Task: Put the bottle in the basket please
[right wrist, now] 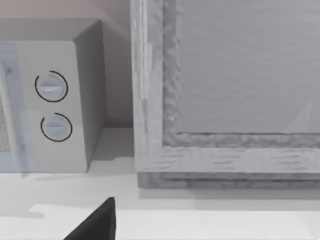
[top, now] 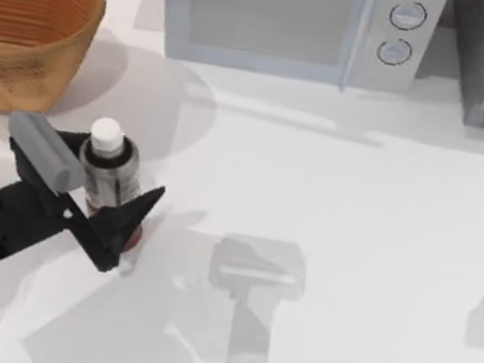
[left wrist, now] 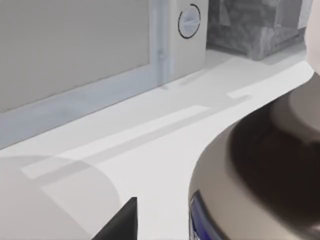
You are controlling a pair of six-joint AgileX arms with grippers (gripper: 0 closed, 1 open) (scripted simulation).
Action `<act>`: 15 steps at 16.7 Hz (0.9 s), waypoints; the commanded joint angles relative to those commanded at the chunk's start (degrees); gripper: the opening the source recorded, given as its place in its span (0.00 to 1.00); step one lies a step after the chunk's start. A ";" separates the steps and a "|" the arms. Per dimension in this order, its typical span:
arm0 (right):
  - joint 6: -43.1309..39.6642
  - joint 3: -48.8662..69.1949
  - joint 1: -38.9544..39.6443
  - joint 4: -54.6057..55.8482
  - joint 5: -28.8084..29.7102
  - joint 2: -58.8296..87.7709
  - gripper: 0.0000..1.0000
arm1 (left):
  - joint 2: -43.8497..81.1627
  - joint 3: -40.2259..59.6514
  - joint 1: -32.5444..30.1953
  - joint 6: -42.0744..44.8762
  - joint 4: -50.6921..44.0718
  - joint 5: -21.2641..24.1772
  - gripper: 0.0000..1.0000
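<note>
The bottle (top: 108, 165) stands upright on the table (top: 357, 209) near its left side, in front of the basket (top: 27, 28) and apart from it. The left gripper (top: 101, 201) has the bottle's body between its open fingers (white cap exposed above). A microwave (top: 295, 20) stands at the table's back edge.

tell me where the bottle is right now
In the top view the bottle stands upright on the table's left side, between the left gripper's fingers, just in front of the basket.
</note>
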 joint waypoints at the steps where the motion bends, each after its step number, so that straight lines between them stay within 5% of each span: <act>1: 0.00 0.00 0.00 0.00 0.00 0.00 1.00 | 0.00 0.00 0.00 0.00 0.00 0.00 0.62; 9: 0.00 0.00 0.00 0.00 0.00 0.00 1.00 | 0.00 0.00 0.00 0.00 0.00 0.00 0.02; 15: 0.00 0.00 0.00 0.00 0.00 0.00 1.00 | 0.00 0.00 0.00 0.00 0.00 0.00 0.00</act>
